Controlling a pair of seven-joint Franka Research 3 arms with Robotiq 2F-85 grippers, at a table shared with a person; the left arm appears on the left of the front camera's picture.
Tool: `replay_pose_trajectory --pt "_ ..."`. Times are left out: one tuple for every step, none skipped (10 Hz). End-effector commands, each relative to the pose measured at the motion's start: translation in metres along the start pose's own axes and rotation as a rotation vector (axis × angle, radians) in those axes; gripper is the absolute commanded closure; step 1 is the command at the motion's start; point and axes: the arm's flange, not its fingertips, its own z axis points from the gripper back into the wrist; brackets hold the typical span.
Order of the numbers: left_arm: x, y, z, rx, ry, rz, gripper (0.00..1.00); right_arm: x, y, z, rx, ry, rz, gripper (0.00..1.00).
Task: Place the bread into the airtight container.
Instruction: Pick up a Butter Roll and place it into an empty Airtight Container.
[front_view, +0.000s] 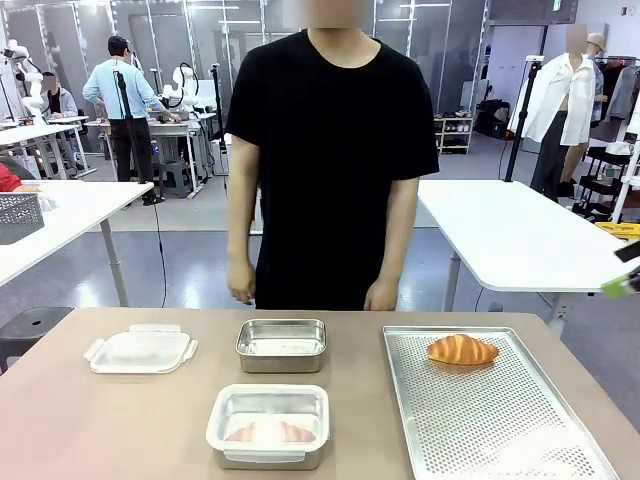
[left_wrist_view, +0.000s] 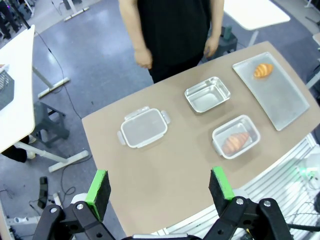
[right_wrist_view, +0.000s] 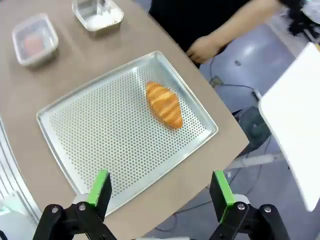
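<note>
The bread (right_wrist_view: 164, 105) lies on the perforated tray (right_wrist_view: 100, 135), well apart from the open steel container (front_view: 281, 345); it looks light, soft and flaky, probably easy to crush; a gentle hold across its thick middle suits; the right gripper (right_wrist_view: 160, 187) and left gripper (left_wrist_view: 159, 185) hover, fingers spread, empty.

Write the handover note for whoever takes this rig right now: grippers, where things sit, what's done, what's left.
Left gripper: open, empty, high above the table.
Right gripper: open, empty, above the perforated tray.
Croissant lies at the tray's far end.
Empty steel container is mid-table, with the loose lid to its left.
Near container holds a second croissant, apparently under a lid.
Done: one croissant boxed.
Left: pick the tray croissant and place it in the empty container.
</note>
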Motion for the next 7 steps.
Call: replay_pose_trajectory --pt "0.002 0.000 0.003 -0.003 0.009 -0.001 0.00 0.023 -0.004 -0.038 0.041 0.081 0.098 0.01" --pt "0.002 0.000 0.003 -0.003 0.009 -0.001 0.00 0.039 -0.001 -0.053 0.071 0.105 0.170 0.01" --pt "0.002 0.000 0.003 -0.003 0.009 -0.001 0.00 0.049 0.003 -0.071 0.130 0.147 0.211 0.01" --pt "0.002 0.000 0.003 -0.003 0.009 -0.001 0.00 0.056 0.005 -0.092 0.164 0.191 0.243 0.01" --pt "0.002 0.000 0.003 -0.003 0.009 -0.001 0.00 0.062 0.004 -0.116 0.211 0.248 0.273 0.01" --pt "0.002 0.000 0.003 -0.003 0.009 -0.001 0.00 0.065 0.002 -0.135 0.209 0.296 0.295 0.01" --pt "0.002 0.000 0.003 -0.003 0.009 -0.001 0.00 0.068 0.004 -0.154 0.207 0.330 0.318 0.01"
